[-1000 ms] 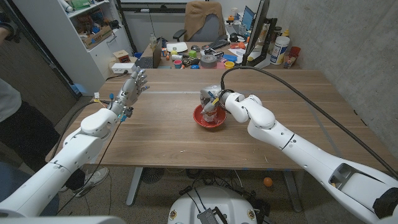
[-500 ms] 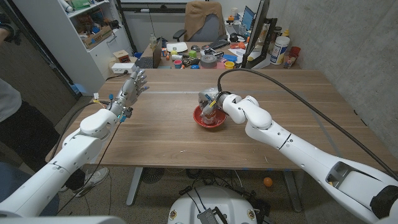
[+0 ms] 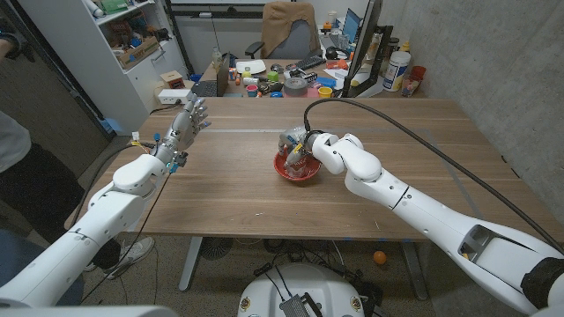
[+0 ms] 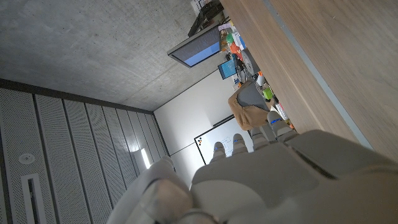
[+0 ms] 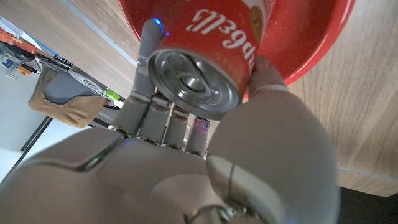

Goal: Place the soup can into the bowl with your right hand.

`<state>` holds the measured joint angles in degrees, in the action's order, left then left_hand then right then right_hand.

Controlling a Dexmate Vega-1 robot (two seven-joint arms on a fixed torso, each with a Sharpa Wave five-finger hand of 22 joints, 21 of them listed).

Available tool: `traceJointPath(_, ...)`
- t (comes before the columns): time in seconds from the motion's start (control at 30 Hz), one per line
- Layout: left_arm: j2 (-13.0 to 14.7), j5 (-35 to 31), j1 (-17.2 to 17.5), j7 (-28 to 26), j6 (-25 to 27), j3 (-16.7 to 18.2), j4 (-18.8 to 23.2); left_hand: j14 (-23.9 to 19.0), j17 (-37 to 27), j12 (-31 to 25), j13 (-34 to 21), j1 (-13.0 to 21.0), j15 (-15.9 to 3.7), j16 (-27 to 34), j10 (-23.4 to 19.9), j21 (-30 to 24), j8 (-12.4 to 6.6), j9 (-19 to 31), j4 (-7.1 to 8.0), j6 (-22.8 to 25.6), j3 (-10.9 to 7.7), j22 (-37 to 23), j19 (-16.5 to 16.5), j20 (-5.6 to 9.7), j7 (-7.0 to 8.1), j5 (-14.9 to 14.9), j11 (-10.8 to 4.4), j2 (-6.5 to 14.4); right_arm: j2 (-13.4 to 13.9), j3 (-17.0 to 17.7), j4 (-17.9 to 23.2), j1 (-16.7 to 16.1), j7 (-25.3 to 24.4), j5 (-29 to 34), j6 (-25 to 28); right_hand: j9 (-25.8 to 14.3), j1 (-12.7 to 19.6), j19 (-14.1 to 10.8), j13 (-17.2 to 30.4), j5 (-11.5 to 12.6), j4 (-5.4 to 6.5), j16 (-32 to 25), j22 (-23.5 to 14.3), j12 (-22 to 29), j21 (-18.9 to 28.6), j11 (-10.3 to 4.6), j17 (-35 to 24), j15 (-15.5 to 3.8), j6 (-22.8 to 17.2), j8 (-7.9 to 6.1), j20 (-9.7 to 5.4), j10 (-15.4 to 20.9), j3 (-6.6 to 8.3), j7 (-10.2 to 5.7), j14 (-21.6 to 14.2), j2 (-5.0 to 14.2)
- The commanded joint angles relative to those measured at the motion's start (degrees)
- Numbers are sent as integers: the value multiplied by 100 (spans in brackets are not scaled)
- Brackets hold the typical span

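A red bowl [image 3: 288, 173] sits mid-table. My right hand [image 3: 297, 144] hangs over it and grips a red-and-white soup can [image 3: 296, 159] that reaches down into the bowl. In the right wrist view the soup can [image 5: 208, 59] shows its silver end toward the camera, held between thumb and fingers [image 5: 147, 46], with the bowl [image 5: 317, 43] right behind it. Whether the can touches the bowl's floor I cannot tell. My left hand [image 3: 187, 124] is raised over the table's far left, fingers spread, holding nothing.
Behind the table's far edge lies clutter: tape rolls [image 3: 296, 84], bottles [image 3: 396, 70], a chair [image 3: 289, 35]. A black cable [image 3: 414, 128] arcs over the table's right half. A shelf [image 3: 123, 44] stands at the left, a person's sleeve [image 3: 11, 132] at the left edge.
My right hand has shifted slightly left with the can and lowered it a little deeper over the bowl. The left hand has not moved.
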<state>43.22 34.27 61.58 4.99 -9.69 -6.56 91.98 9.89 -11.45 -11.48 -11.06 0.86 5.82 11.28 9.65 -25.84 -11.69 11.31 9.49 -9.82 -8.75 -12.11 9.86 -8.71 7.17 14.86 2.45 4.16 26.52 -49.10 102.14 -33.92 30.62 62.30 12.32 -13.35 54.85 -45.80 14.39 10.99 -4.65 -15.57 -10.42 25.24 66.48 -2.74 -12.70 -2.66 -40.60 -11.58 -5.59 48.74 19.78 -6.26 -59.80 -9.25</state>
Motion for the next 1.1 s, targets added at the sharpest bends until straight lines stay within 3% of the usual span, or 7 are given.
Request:
traceJointPath(0.03, -12, 19, -12, 39, -41, 7, -43, 1235, -20, -60, -21, 32, -9, 26, 1267, 14, -6, 16, 9, -1400, 38, -26, 880, -49, 19, 20, 18, 91, -114, -110, -103, 180, 549, 178, 44, 18, 1472, 388, -116, -41, 228, 312, 50, -340, -267, 21, 127, -1025, 196, 37, -687, -468, -16, -51, -238, 1799)
traceJointPath(0.27, -22, 23, -37, 59, -43, -5, -74, 1233, -20, -61, -21, 34, -12, 27, 1267, 13, -9, 16, 9, -1393, 47, -26, 875, -50, 19, 23, 16, 93, -166, -115, -132, 221, 765, 212, 104, 35, 496, 847, -275, -105, 915, 493, 87, -874, -870, -38, 146, -1003, 529, 65, -520, -1179, -182, -181, 616, 1734)
traceJointPath(0.33, -25, 21, -45, 64, -47, -8, -83, 1231, -20, -63, -21, 34, -13, 28, 1262, 15, -11, 16, 9, -1388, 50, -26, 878, -50, 13, 24, 18, 93, -181, -97, -145, 232, 848, 167, 110, 37, 380, 870, -292, -103, 984, 491, 100, -973, -966, -68, 136, -1004, 638, 76, -458, -1328, -192, -170, 747, 1714)
traceJointPath(0.4, -24, 21, -53, 71, -44, -12, -87, 1227, -20, -63, -21, 34, -11, 30, 1263, 14, -11, 15, 9, -1386, 53, -26, 875, -49, 11, 26, 17, 95, -195, 12, -182, 225, 889, -117, 49, 51, -170, 801, -309, -85, 1352, 474, 120, -1069, -1186, 2, 110, -954, 792, 71, -244, -1419, -289, -148, 980, 1770)
traceJointPath(0.47, -26, 16, -59, 71, -46, -15, -92, 1228, -19, -63, -21, 35, -17, 29, 1265, 12, -13, 15, 9, -1383, 55, -26, 869, -46, 9, 27, 22, 95, -187, 36, -194, 235, 896, -222, 35, 64, -470, 809, -314, -63, 1455, 479, 121, -1132, -1348, 102, 93, -869, 938, 91, -81, -1526, -340, -97, 1134, 1777)
traceJointPath(0.8, -23, 3, -91, 77, -18, -37, -101, 1235, -19, -63, -21, 37, -14, 27, 1267, 14, -14, 15, 9, -1377, 69, -26, 869, -42, 12, 32, 17, 100, -62, 49, -80, 238, 764, -323, 47, 93, -1889, 899, -309, -118, 1508, 454, 92, -1223, -1895, 211, 95, -646, 1313, 64, 407, -1705, -913, -33, 1421, 1456)
traceJointPath(1.1, -24, -2, -88, 77, -13, -44, -89, 1235, -18, -64, -21, 40, -10, 27, 1266, 16, -14, 15, 8, -1374, 81, -25, 870, -41, 11, 37, 23, 104, 51, 139, 131, 196, 558, -339, 46, 116, -2575, 1314, -306, -72, 1448, 526, 76, -1282, -2312, 254, 106, -463, 1573, 78, 874, -1884, -1208, -36, 1874, 1373)
